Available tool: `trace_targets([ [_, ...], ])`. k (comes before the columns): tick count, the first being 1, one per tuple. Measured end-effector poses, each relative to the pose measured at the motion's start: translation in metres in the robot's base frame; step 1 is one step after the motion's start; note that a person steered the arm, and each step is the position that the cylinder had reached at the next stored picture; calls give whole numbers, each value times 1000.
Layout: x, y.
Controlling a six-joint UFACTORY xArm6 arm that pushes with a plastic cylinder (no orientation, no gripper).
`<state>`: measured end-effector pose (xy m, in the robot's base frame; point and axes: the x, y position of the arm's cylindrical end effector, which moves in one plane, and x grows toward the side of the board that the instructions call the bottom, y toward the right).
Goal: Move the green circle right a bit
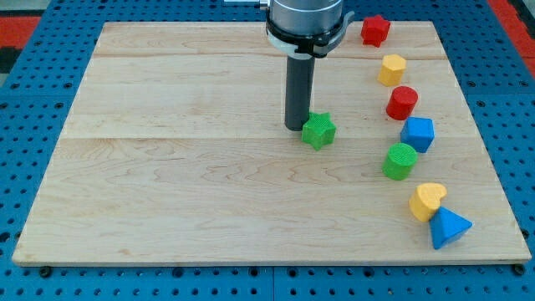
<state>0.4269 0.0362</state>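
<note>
A pale wooden tabletop [184, 192] made of joined planks fills most of the view. A green star [318, 130] lies near its middle, with my tip [296, 126] touching down just to the star's left. Down the view's right side runs a loose curved column of blocks: red star [374, 30], yellow hexagon [391, 69], red circle [402, 103], blue cube [418, 134], green circle [399, 161], yellow heart [428, 201] and blue triangle [448, 227].

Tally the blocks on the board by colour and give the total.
Red: 2, star and cylinder
Yellow: 2, upper and heart
Green: 2, star and circle
Blue: 2, upper and lower
Total: 8
</note>
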Motion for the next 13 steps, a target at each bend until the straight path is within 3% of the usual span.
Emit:
trace_targets([
  [1,5,1],
  [2,-19,9],
  [7,3,-9],
  [8,51,-8],
  [9,74,11],
  [10,72,73],
  [13,72,121],
])
